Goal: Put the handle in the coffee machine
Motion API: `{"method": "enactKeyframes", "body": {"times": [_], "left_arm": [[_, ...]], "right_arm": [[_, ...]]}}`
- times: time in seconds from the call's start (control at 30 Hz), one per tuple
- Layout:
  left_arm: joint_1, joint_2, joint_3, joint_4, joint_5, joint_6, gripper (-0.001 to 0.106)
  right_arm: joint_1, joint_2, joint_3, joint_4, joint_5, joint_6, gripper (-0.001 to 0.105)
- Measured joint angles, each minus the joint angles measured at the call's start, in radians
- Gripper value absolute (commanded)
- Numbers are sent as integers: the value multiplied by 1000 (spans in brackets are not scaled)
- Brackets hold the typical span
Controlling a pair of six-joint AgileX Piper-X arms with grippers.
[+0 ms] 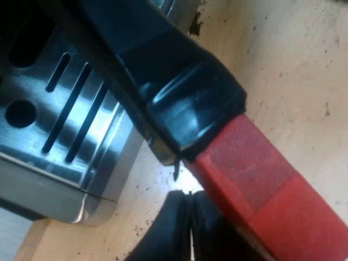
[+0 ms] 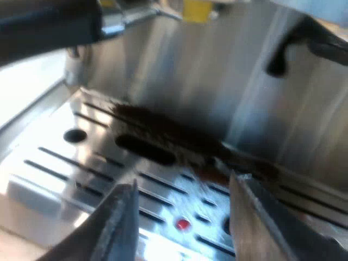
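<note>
The holder's dark handle (image 1: 179, 92) runs close across the left wrist view and ends in red (image 1: 261, 185). It hangs over the edge of the espresso machine's slotted metal drip tray (image 1: 60, 136). My left gripper (image 1: 190, 231) sits at the red end, its black fingers closed against it. My right gripper (image 2: 182, 217) stands open just above the drip tray (image 2: 65, 168), nothing between its fingers (image 2: 122, 228). Above that tray the dark handle (image 2: 49, 24) reaches out from the machine's front, with a bit of the metal holder (image 2: 122, 19) beside it.
Spilled coffee grounds (image 2: 163, 133) lie along the tray by the machine's steel front wall (image 2: 217, 81). A small red dot (image 2: 182, 223) sits in the tray. A dark wand tip (image 2: 277, 62) hangs by the wall. Wooden tabletop (image 1: 293, 70) with specks of grounds lies beside the machine.
</note>
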Motion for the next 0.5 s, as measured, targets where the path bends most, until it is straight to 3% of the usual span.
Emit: {"method": "enactKeyframes", "body": {"times": [0.27, 0.5], "left_arm": [[-66, 0, 5, -34, -12, -53, 0], [-173, 0, 8, -87, -39, -91, 0]], "right_arm": [[1, -227, 0, 348, -86, 22, 43], [1, -399, 2, 458, -189, 22, 43]]}}
